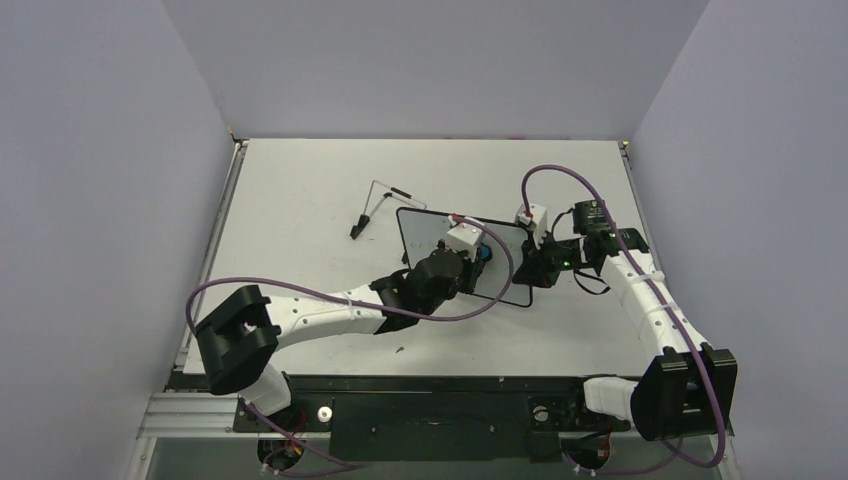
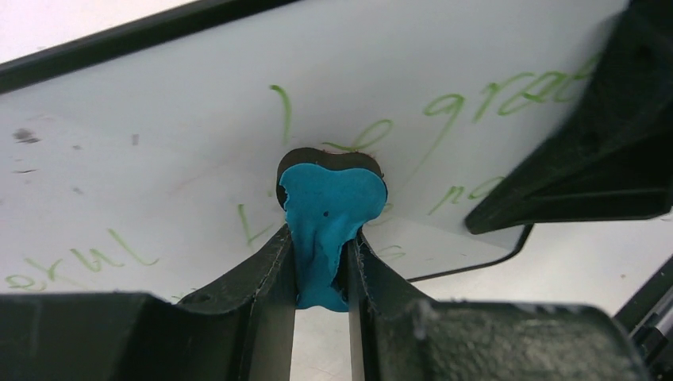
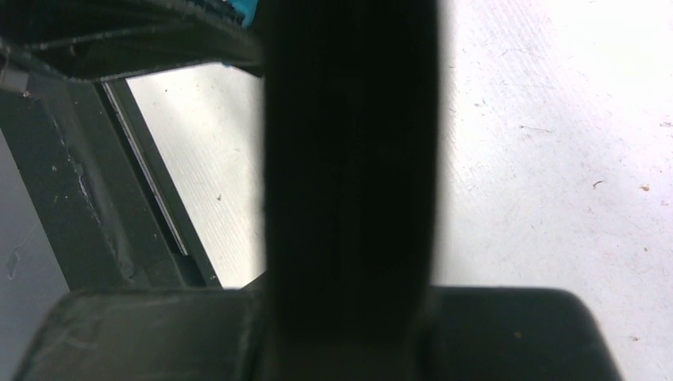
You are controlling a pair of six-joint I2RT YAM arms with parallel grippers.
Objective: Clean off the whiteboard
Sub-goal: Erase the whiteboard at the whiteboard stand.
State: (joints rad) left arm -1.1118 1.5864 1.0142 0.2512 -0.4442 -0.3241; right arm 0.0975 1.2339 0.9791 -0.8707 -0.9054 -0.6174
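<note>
My left pincer (image 2: 321, 254) is closed almost fully on a blue eraser (image 2: 332, 202), whose dark face presses on the whiteboard (image 2: 159, 135) among green handwriting. The whiteboard lies flat in the middle of the table (image 1: 300, 190). My right pincer (image 1: 541, 268) sits at its right edge, and it is clamped there

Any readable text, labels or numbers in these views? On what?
"gra": green handwriting on the whiteboard, left wrist view; the rest of the word is hidden.
Other green strokes on the board: fragments only, not readable as words. The blue eraser covers some.
Top and right wrist views: nothing legible.
</note>
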